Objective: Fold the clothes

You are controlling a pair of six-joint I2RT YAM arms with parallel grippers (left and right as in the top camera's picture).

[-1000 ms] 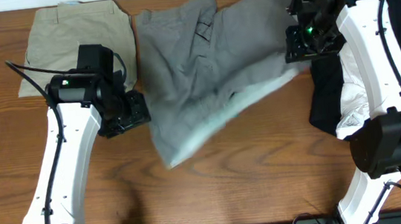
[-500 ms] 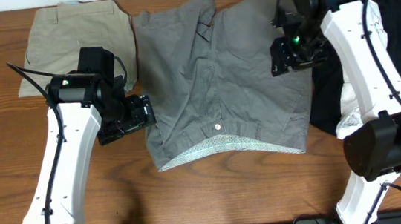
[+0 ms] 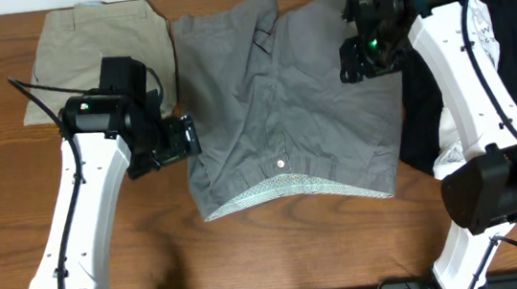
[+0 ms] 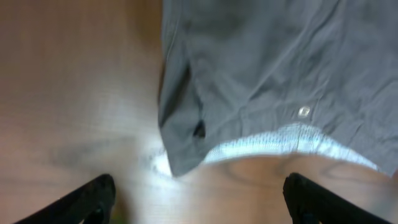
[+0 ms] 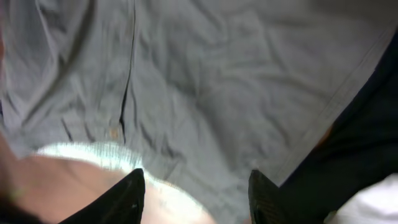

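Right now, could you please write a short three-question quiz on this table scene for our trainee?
1. True or false: the grey shorts lie spread out, with the waistband toward the robot's side of the table.
2. The other shorts, on the robot's left of the grey pair, are: A beige, B red, C blue.
3. Fill in: the left gripper hangs ___ beside the grey shorts, holding nothing.
Key: 1 true; 2 A; 3 open.
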